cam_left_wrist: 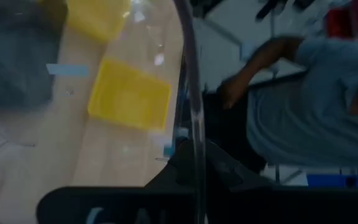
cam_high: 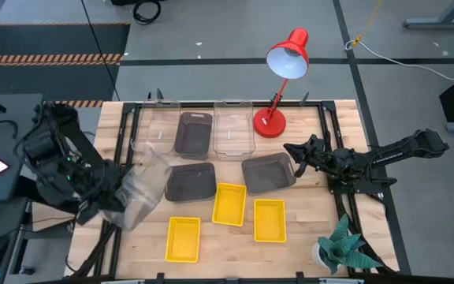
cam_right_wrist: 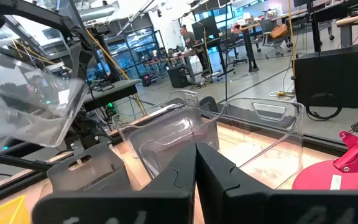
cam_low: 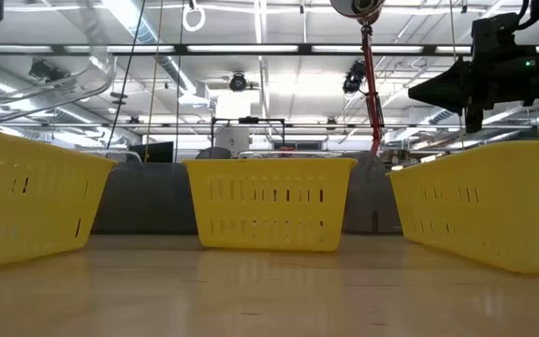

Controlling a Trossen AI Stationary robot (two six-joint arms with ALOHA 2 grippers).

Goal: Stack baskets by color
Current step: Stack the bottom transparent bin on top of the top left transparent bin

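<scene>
A wooden table (cam_high: 306, 237) with a dark metal frame stands on a grey workshop floor, a red desk lamp (cam_high: 278, 87) at its far edge and a small potted plant (cam_high: 341, 248) at its near right corner. The left claw (cam_high: 117, 193), at the table's left edge, is closed on the rim of a clear basket (cam_high: 144, 189) and holds it tilted above the table, its open side turned towards the left arm; its long axis is hard to tell. Two more clear baskets (cam_high: 233, 130) rest along the far edge, long axis running front to back, with a dark grey basket (cam_high: 193, 132) between them lying the same way. Two further grey baskets (cam_high: 191, 181) sit in the middle row, both lying crosswise, the right one (cam_high: 268, 173) slightly skewed. Three yellow baskets (cam_high: 228, 203) lie nearer the front, all lengthwise front to back: one centre, one to its right (cam_high: 269, 219), one front left (cam_high: 184, 238). The right claw (cam_high: 298, 150) hovers just beside the right grey basket with its fingers closed and nothing in them
</scene>
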